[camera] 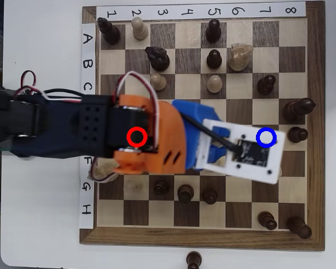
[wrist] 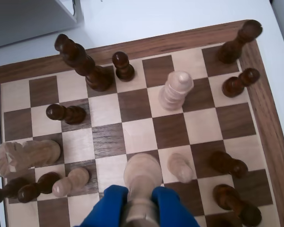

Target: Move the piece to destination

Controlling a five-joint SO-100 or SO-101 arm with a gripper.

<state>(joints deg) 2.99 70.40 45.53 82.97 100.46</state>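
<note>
Over the chessboard (wrist: 255, 109) the blue hand (wrist: 141, 201) is raised; fingers clamp the cream pawn (wrist: 142, 172).

Both views are bright and evenly lit with soft, short shadows under the pieces, the overhead view sharp across the board (camera: 201, 235), the wrist view softer, its near blue gripper (wrist: 141, 201) blurred and pieces leaning outward toward the edges.
</note>
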